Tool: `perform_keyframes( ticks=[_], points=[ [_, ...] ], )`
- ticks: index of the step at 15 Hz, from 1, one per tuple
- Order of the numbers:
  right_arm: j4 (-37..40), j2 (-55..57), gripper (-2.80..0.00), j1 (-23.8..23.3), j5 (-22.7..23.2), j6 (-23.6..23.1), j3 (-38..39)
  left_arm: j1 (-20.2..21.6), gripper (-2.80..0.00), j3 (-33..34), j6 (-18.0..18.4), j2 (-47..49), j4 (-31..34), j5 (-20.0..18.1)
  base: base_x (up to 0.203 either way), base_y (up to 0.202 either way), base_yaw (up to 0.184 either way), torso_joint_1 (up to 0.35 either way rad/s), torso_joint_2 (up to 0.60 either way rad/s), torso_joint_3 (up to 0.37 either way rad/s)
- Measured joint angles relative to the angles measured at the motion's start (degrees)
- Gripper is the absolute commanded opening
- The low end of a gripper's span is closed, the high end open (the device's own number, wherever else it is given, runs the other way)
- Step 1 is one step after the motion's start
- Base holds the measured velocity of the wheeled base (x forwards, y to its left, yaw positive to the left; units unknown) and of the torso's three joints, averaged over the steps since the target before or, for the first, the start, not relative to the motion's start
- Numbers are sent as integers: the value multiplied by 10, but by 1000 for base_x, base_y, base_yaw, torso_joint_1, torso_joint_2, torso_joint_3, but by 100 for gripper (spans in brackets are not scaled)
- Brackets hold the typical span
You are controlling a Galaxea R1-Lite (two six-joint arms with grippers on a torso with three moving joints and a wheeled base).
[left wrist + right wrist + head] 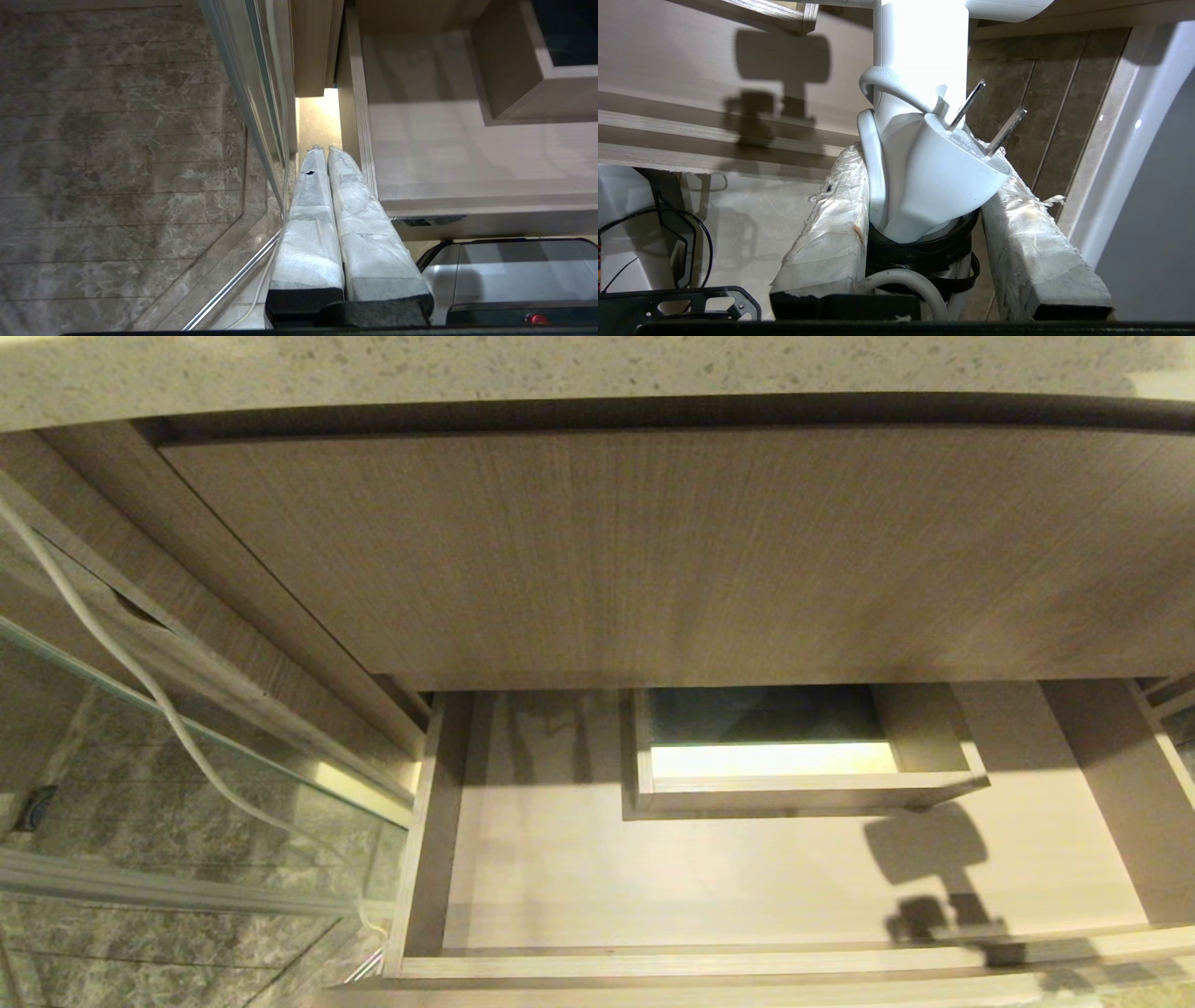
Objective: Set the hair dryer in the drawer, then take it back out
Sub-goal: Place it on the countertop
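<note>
**Fingers clamped on the dryer's handle, drawer standing empty**

Fingers (836,219) of the right gripper (924,186), wrapped in frayed pale tape, are clamped from both sides on the handle of the hair dryer (920,60), with the bundled cord and its plug (945,177) wedged between them. The plug's two bare prongs jut out past the pads. By the look of it, the dryer is a light, rigid plastic shell, smooth and likely slippery, top-heavy at the barrel; the handle is the sensible place to hold it, yet here the grip bears partly on the rounded plug and soft cord, so I judge it could twist or slide in the jaws. The barrel runs out of the right wrist view.

Only the dryer's shadow falls on the floor of the drawer (420,859), near its front right corner; the dryer itself is outside the head view, apparently held above or just before the drawer front. The drawer is pulled open, its boxed cut-out (803,793) at the back.

Off to the side, the left gripper (334,158) hangs parked with its taped fingers pressed together, pointing down beside the drawer's left wall, next to a glass panel (261,107).
</note>
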Motion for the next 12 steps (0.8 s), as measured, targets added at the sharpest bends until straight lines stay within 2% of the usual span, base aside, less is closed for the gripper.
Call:
perform_keyframes(
  ticks=[4,12],
  points=[
    [-2,-4,-280,0,0,1,-5,0,-280,-1,0,0,-1,0,0,0,0,206,-365,-157],
    [-3,-18,-280,1,0,20,-5,0,-280,0,0,0,0,0,0,0,0,53,-89,-39]
  ],
)
